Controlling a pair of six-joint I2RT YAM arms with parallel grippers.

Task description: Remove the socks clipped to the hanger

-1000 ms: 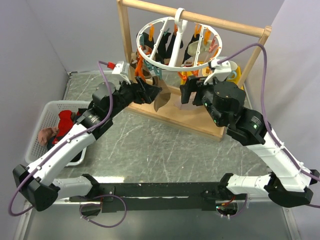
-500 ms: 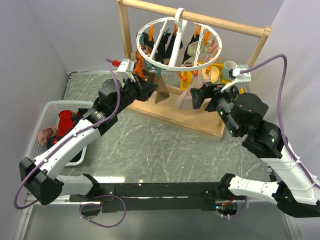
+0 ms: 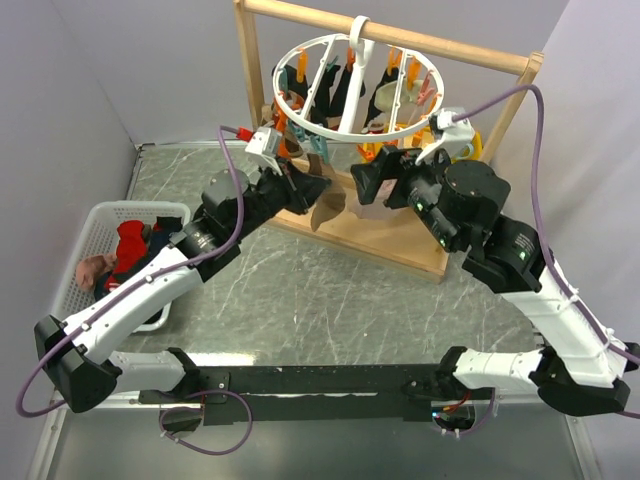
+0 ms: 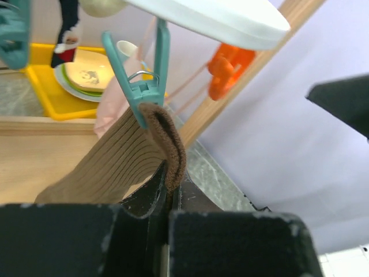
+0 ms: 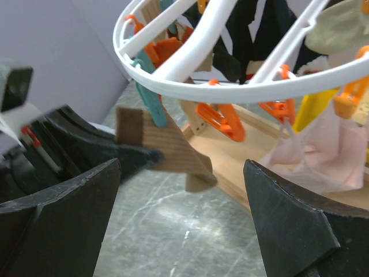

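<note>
The white ring hanger [image 3: 292,108] hangs by its hook from a wooden rail, with black, pale pink and other socks clipped under it. A brown ribbed sock [image 3: 328,208] hangs from a teal clip [image 4: 141,86] at the ring's near left. My left gripper [image 3: 305,188] is shut on this sock's cuff [image 4: 170,147] just below the clip. My right gripper [image 3: 362,185] is open to the sock's right, its fingers wide apart and holding nothing. In the right wrist view the brown sock [image 5: 170,151] hangs ahead of the right gripper [image 5: 181,173], under the ring [image 5: 190,57]. A pale pink sock [image 5: 323,156] hangs further right.
The light wooden frame [image 3: 400,45] stands on a wooden base board [image 3: 395,245] behind both grippers. A white basket [image 3: 95,215] at the left holds red, black and pinkish socks. A yellow tray with plates [image 4: 52,86] sits behind the frame. Grey walls stand close on both sides.
My left gripper has closed on the brown sock's cuff. My right gripper swung off to the right, then came back near the sock, still open.
</note>
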